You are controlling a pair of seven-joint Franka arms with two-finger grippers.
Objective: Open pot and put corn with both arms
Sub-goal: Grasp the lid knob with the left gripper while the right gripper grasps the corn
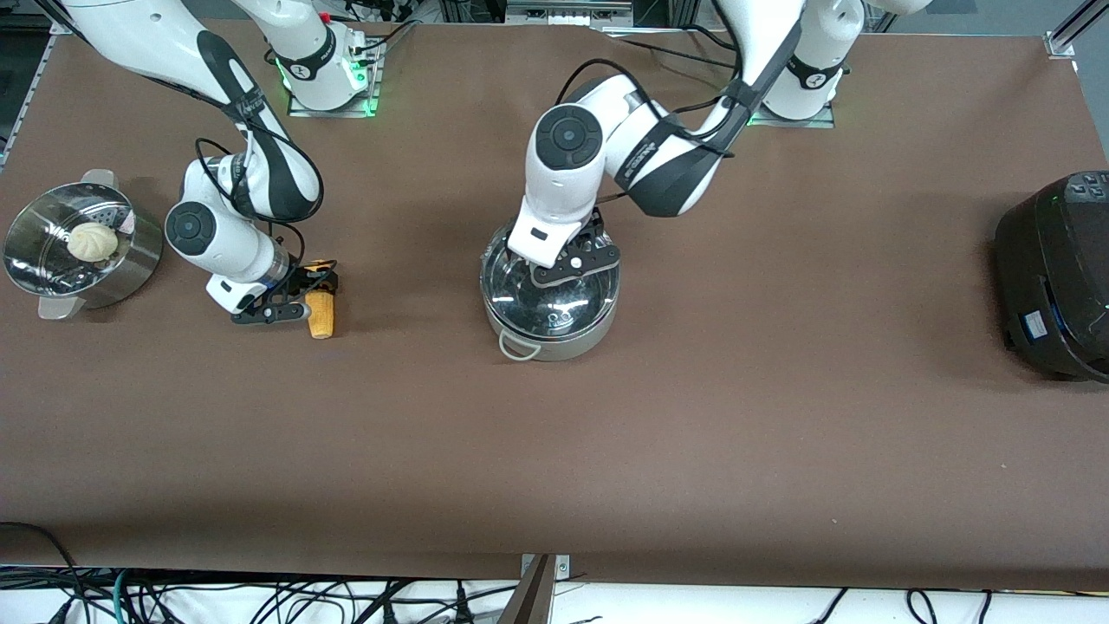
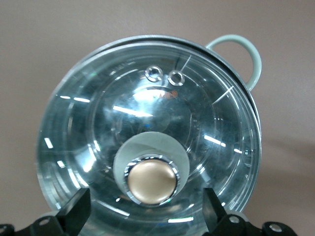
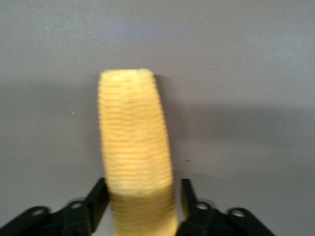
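Note:
The steel pot (image 1: 554,334) stands mid-table with its glass lid (image 1: 554,299) on. My left gripper (image 1: 569,267) is over the lid and open. In the left wrist view its fingers (image 2: 74,214) stand either side of the tan knob (image 2: 151,181), apart from it, above the lid (image 2: 98,123). The yellow-orange corn (image 1: 321,314) lies on the table toward the right arm's end. My right gripper (image 1: 303,299) is low at one end of it. In the right wrist view its fingers (image 3: 98,196) flank the corn (image 3: 135,142), with a thin gap on one side.
A steel steamer pan (image 1: 130,269) with a white bun (image 1: 93,241) in it stands at the right arm's end of the table. A black rice cooker (image 1: 1057,273) stands at the left arm's end. The pot's loop handle (image 1: 517,348) points toward the front camera.

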